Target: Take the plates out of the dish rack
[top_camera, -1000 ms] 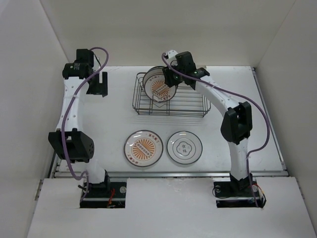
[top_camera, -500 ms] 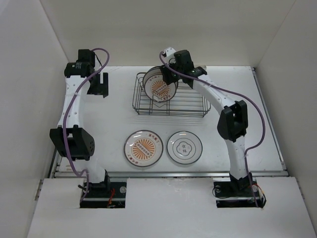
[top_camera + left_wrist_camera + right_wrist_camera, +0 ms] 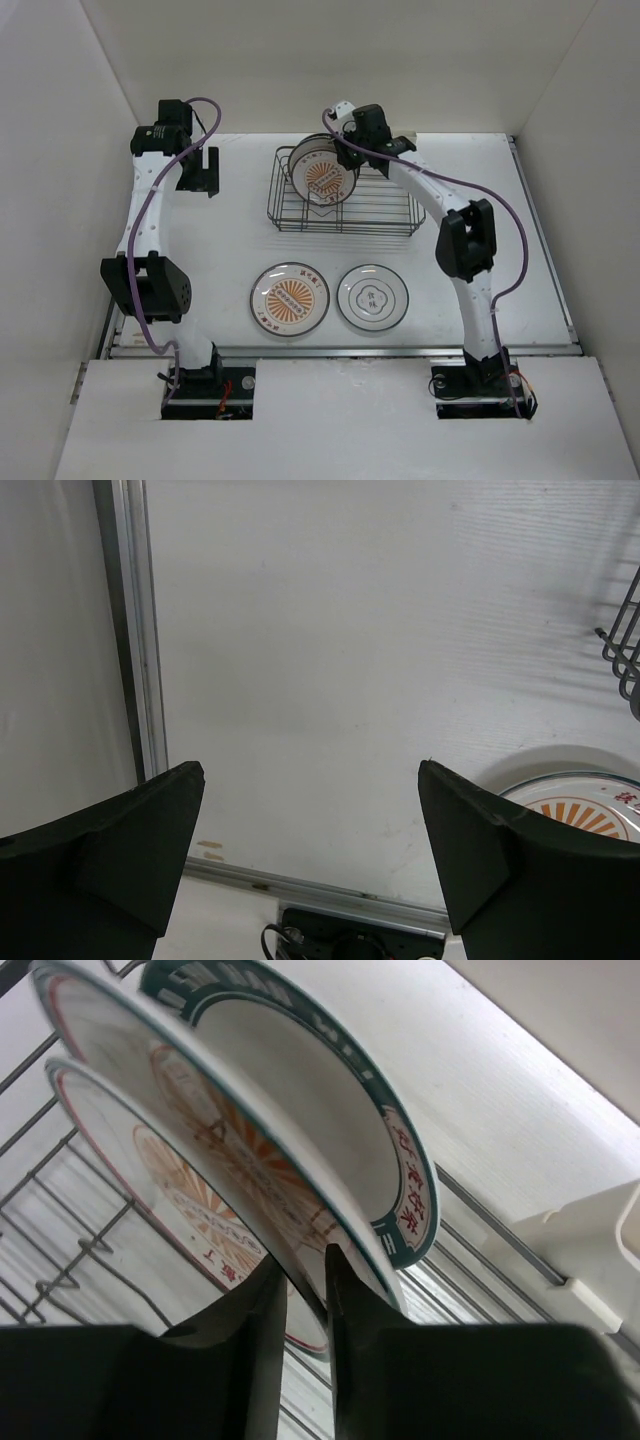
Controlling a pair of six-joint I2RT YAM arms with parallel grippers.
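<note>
The dish rack [image 3: 385,212] stands at the back centre of the table and holds three upright plates [image 3: 322,175] at its left end. My right gripper [image 3: 305,1280] is shut on the rim of the front plate [image 3: 215,1120], which has an orange pattern. A sunburst plate [image 3: 130,1175] and a teal-banded plate [image 3: 405,1195] stand behind it. My left gripper [image 3: 310,780] is open and empty over bare table at the far left [image 3: 203,170]. A sunburst plate [image 3: 290,298] and a plain white plate [image 3: 372,297] lie flat on the table in front of the rack.
The rack's white plastic holder [image 3: 590,1240] sits on the edge beside the plates. The flat sunburst plate [image 3: 585,810] and a rack corner [image 3: 625,650] show at the right of the left wrist view. A metal rail [image 3: 130,630] runs along the table's left edge. White walls enclose the table.
My right arm's elbow has swung left and its wrist has shifted slightly back over the rack's left end, still at the plates. The left arm has barely moved.
</note>
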